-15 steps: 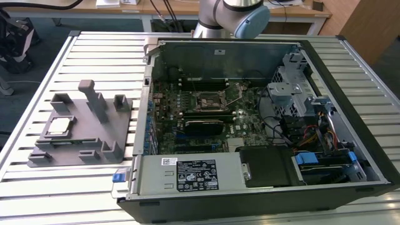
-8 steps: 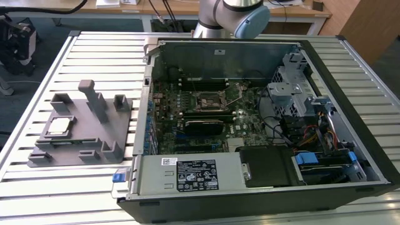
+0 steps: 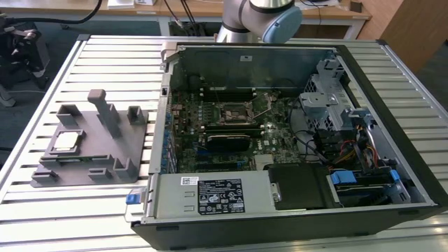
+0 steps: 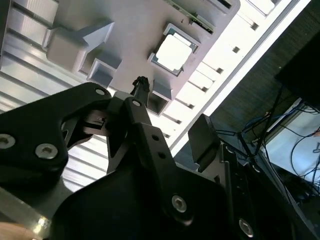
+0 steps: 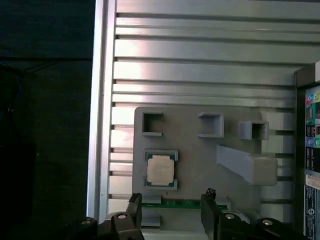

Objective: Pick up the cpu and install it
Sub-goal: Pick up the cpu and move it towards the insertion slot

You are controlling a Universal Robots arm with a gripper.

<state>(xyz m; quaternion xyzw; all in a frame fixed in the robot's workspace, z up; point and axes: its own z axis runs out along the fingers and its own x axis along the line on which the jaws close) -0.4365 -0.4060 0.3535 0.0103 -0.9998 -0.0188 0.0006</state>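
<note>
The cpu [image 5: 160, 169] is a small square chip with a pale metal top. It lies flat in a square pocket of the grey fixture tray [image 5: 195, 150], at the exterior view's left [image 3: 66, 140]. My gripper [image 5: 171, 207] hangs well above the tray. It is open, with the two dark fingers [image 5: 134, 210] apart and nothing between them. The cpu [image 4: 173, 53] also lies beyond the dark gripper body in the second wrist view. The motherboard socket [image 3: 234, 111] sits inside the open computer case, its metal frame raised.
The open computer case [image 3: 392, 157] takes up the middle and right of the slatted metal table [image 3: 105, 52]. The tray carries upright posts [image 3: 105, 107] and a green strip [image 5: 175, 204] beside the cpu pocket. The table edge [image 5: 97, 125] runs close to the tray.
</note>
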